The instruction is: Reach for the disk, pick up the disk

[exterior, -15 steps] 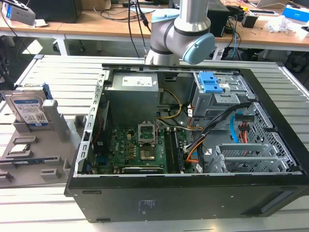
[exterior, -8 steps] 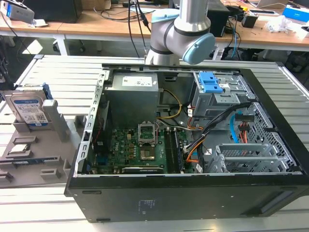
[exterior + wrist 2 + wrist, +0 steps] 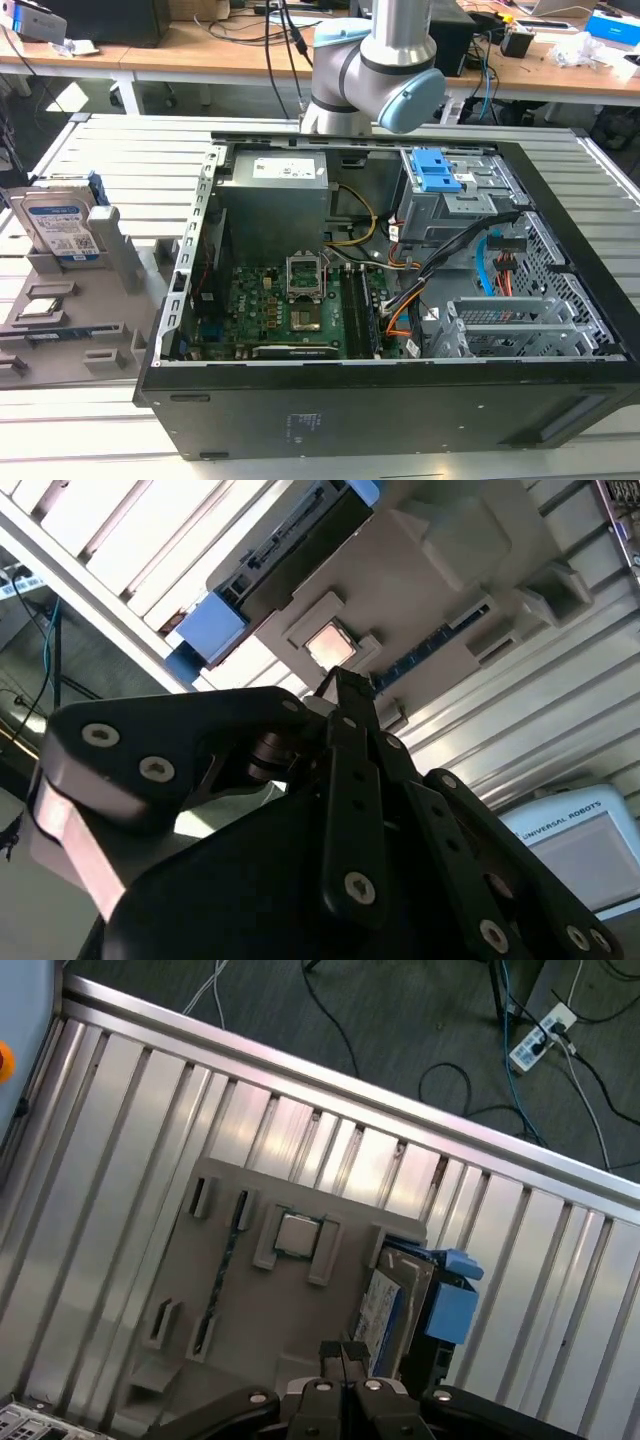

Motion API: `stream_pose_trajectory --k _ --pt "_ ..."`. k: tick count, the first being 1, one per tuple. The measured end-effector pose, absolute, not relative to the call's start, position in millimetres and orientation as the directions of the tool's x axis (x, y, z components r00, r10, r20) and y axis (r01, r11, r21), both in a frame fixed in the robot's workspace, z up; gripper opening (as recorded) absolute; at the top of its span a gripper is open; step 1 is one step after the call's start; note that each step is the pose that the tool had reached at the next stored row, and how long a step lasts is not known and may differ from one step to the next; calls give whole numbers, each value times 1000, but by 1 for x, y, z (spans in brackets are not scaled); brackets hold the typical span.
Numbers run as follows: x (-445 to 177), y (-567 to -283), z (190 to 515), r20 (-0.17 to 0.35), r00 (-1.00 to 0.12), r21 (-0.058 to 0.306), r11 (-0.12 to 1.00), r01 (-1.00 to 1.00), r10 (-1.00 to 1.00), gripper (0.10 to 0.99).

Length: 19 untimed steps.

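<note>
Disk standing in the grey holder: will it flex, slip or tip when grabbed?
Likely rigid and heavy for its size: the disk looks like a metal-cased slab. Its smooth labelled face may slip. Standing on edge in the grey holder, it could tip if nudged.

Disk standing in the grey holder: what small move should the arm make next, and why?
Probably ease the pincer across until it centres over the disk. In the first wrist view the pincer looks shut and hangs above the grey holder, beside the disk and apart from it.
</note>
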<state>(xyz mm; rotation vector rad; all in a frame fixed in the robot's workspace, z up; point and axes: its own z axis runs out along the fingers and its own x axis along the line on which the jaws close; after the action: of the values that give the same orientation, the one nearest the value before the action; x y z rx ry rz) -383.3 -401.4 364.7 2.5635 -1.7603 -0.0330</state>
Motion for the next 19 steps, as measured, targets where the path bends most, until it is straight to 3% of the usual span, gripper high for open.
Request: stream_pose_trajectory --k 5,19 --pt "-383 -401 365 1 399 38 -399 -916 -917 106" --pt "-383 -401 361 1 45 38 -45 -998 -999 106"
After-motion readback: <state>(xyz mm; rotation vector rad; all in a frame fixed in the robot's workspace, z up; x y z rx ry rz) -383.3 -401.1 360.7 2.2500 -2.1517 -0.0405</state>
